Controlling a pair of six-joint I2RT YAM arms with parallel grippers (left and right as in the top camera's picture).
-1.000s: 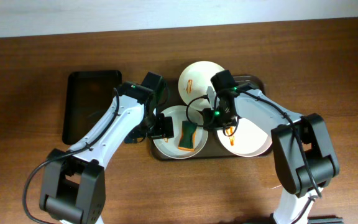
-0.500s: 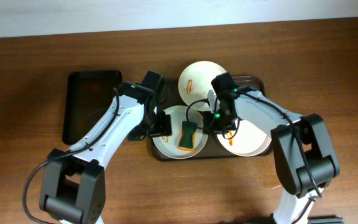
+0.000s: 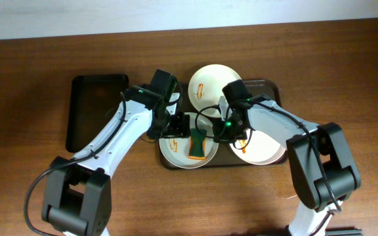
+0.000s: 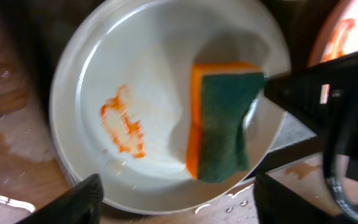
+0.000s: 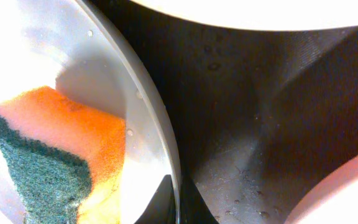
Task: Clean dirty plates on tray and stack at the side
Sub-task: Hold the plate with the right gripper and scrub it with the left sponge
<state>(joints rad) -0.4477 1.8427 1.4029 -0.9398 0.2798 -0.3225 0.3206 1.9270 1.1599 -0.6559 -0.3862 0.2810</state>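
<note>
Three white plates lie on the dark tray (image 3: 272, 86). The front left plate (image 3: 176, 151) has an orange smear (image 4: 122, 119) and a green-and-orange sponge (image 3: 197, 143) lying on it. My right gripper (image 3: 223, 131) is shut on this plate's right rim (image 5: 160, 130), one finger inside and one outside, next to the sponge (image 5: 55, 155). My left gripper (image 3: 179, 124) is open and empty above the plate's left part, its fingers (image 4: 82, 199) spread wide by the near rim. The back plate (image 3: 210, 82) and the front right plate (image 3: 266, 145) each carry an orange smear.
A smaller black tray (image 3: 97, 111) lies to the left of the plates on the brown wooden table (image 3: 346, 78). Water drops sit on the tray floor (image 5: 260, 93). The two arms come close together over the tray's middle.
My left gripper has moved right, over the front left plate, and its smear now shows. My right gripper has closed on that plate's rim.
</note>
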